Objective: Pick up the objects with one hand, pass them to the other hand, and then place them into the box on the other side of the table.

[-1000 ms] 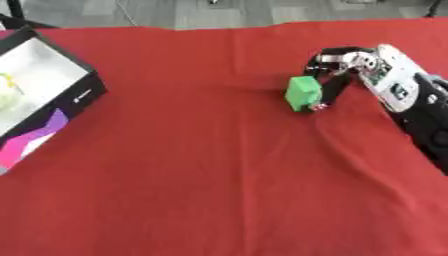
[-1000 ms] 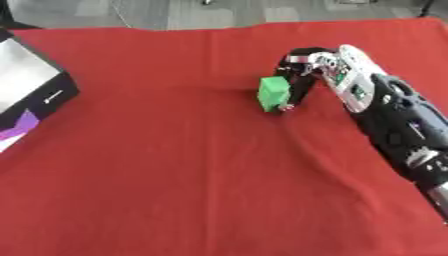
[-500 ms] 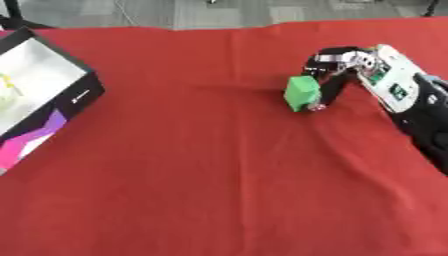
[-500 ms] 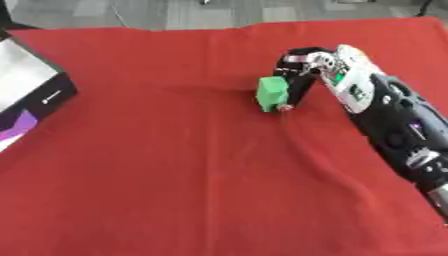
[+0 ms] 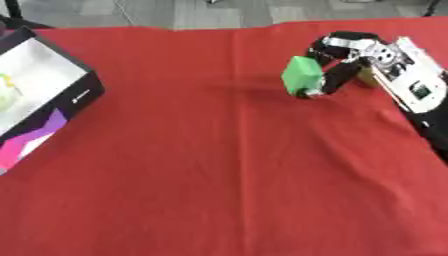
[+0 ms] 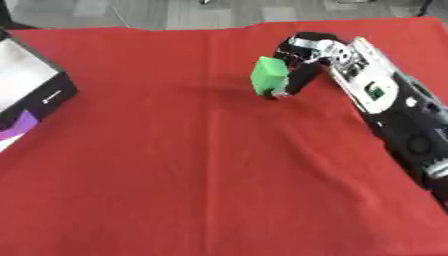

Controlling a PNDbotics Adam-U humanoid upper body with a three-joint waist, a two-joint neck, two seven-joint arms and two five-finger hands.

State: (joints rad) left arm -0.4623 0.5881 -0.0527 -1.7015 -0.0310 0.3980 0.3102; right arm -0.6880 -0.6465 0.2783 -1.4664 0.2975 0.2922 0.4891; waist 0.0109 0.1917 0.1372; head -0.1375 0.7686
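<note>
A green block [image 5: 302,75] hangs a little above the red tablecloth at the back right, with a faint shadow under it. My right hand [image 5: 343,59] reaches in from the right edge and is shut on the block, its black fingers curled over the top and down the right side. The box [image 5: 80,94], black-walled with a white inside and a pink and purple front, lies at the left edge. Something pale yellow-green [image 5: 7,93] lies inside it. My left hand shows in no view.
The red cloth [image 6: 201,170] covers the whole table and has a yellow-brown object standing on it, partly hidden behind my right hand. My right forearm [image 6: 385,105], white and black, runs along the right side. Grey floor lies beyond the far edge.
The green block has risen off the cloth in my right hand, which has lifted slightly. The box has not moved.
</note>
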